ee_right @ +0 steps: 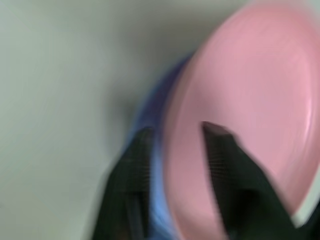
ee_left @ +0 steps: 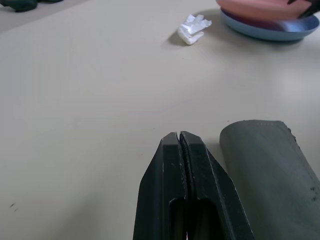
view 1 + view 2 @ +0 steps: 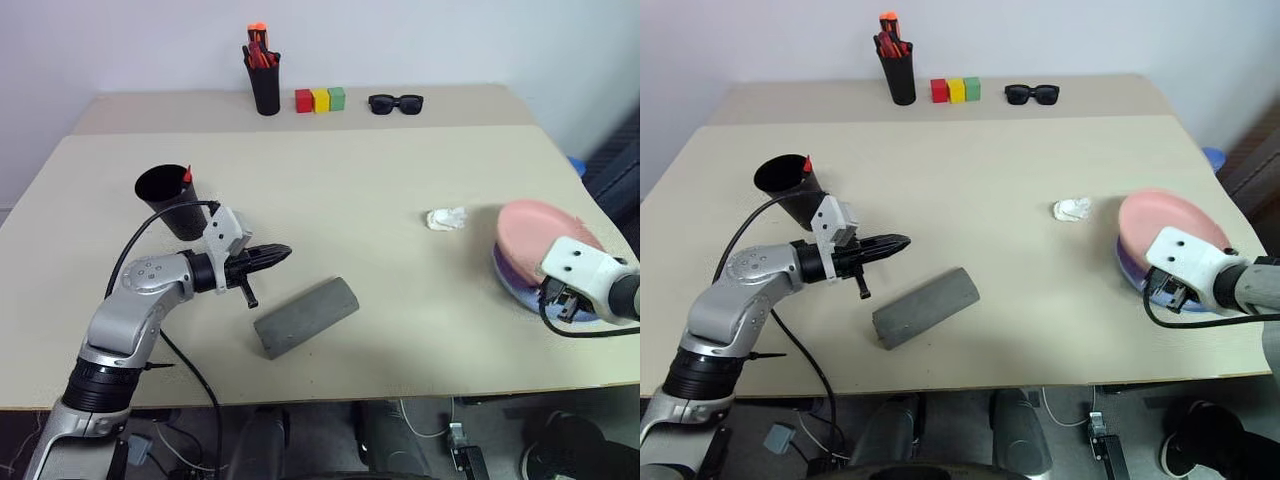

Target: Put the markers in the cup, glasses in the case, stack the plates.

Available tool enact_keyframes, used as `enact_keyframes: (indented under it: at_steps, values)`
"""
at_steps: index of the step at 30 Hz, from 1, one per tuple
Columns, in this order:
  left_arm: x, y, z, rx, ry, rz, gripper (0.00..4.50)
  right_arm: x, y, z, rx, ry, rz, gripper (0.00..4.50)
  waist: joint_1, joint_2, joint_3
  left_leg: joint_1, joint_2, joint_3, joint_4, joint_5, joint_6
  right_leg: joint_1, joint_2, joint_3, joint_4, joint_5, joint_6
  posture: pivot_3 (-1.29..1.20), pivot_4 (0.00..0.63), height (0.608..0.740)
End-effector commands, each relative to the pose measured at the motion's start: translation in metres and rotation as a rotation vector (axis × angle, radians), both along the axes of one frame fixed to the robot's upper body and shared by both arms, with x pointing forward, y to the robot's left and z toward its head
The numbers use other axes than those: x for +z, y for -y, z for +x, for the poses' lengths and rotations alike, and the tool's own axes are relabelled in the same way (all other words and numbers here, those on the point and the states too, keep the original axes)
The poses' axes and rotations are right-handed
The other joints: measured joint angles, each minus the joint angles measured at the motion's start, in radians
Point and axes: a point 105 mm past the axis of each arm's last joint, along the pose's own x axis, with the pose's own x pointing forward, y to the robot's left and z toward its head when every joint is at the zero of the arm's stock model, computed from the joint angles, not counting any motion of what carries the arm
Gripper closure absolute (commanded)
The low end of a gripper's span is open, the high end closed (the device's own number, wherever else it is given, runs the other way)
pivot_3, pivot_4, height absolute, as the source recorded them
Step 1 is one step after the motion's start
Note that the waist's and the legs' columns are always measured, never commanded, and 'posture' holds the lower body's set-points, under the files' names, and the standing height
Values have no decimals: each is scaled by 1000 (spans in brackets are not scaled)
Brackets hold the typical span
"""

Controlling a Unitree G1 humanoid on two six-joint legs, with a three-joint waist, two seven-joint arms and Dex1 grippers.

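A wide black cup (image 3: 170,203) stands at the table's left with the red tip of a marker (image 3: 187,176) poking above its rim. Just in front of it my left gripper (image 3: 280,253) is shut on nothing and points right, above the table. The grey case (image 3: 305,317) lies shut beside and a little nearer than its fingertips. At the right edge the salmon pink plate (image 3: 540,232) rests tilted on the light blue plate (image 3: 512,283). My right gripper (image 1: 178,129) hovers at their near side, fingers apart across the pink rim. The glasses are in view.
A crumpled white scrap (image 3: 446,218) lies left of the plates. On the back table stand a black pen pot with orange-capped pens (image 3: 265,85), three coloured blocks (image 3: 320,99) and black sunglasses (image 3: 396,103). The table's right edge runs close to the plates.
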Motion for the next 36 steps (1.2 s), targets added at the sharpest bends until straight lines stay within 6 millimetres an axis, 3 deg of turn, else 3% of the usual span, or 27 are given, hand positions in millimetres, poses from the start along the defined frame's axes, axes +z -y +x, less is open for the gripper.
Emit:
enact_keyframes:
  at_steps: [1,7,11,15,18,20,21,27,31,34,36]
  values:
    - [9,4,-3,-20,41,-11,4500,17,-24,26,55,159,53,2115,-7,0,0,0,0,0,0,0,0,0,0,0,0,0,0,0,150,740]
    - [10,2,-17,-30,12,-48,4500,-8,-43,83,-6,236,132,2115,-1,-2,0,-1,0,0,1,0,0,0,0,0,0,1,-2,0,150,740]
    - [11,-2,-21,12,18,-58,4500,-30,-37,112,-32,259,64,2115,10,-1,0,-2,0,-1,0,0,0,-1,0,0,0,1,-1,0,150,740]
    - [9,-4,-24,42,14,-60,4500,-36,-33,133,-66,302,73,2115,4,-1,0,-2,0,0,0,0,0,-1,0,0,-1,1,0,0,150,740]
    - [9,-3,-26,57,11,-68,4500,-37,-34,139,-57,312,61,2971,3,-1,0,-1,0,-1,0,0,0,-1,0,0,0,1,0,0,150,740]
    - [8,-3,-27,64,9,-74,4500,-32,-35,140,-45,327,65,3974,3,-1,0,-1,0,-1,-1,0,0,-1,0,0,0,2,2,0,150,740]
    - [8,-2,-27,66,8,-76,4500,-28,-36,139,-36,338,63,4478,3,0,0,-1,0,-1,-1,0,0,-1,0,0,0,3,2,0,150,740]
    - [4,0,-26,77,-6,-82,4500,8,-21,118,-48,408,9,4478,6,0,0,-1,0,-1,-1,0,0,-1,0,0,0,3,2,0,150,740]
    - [4,-8,-22,113,-25,-109,4500,34,0,83,-93,388,-66,4478,15,0,0,-2,-1,-1,-1,0,0,-1,0,0,0,2,3,0,150,740]
    - [-2,-10,-22,97,-59,-99,4500,27,36,39,-195,236,-159,4478,28,0,0,-2,-1,-1,-2,-1,1,-1,0,0,-1,1,2,0,150,740]
    - [-5,-6,-23,71,-68,-90,4500,18,44,24,-221,163,-170,3914,29,0,0,-1,-1,-1,-3,-1,1,-1,0,0,-1,0,1,0,150,740]
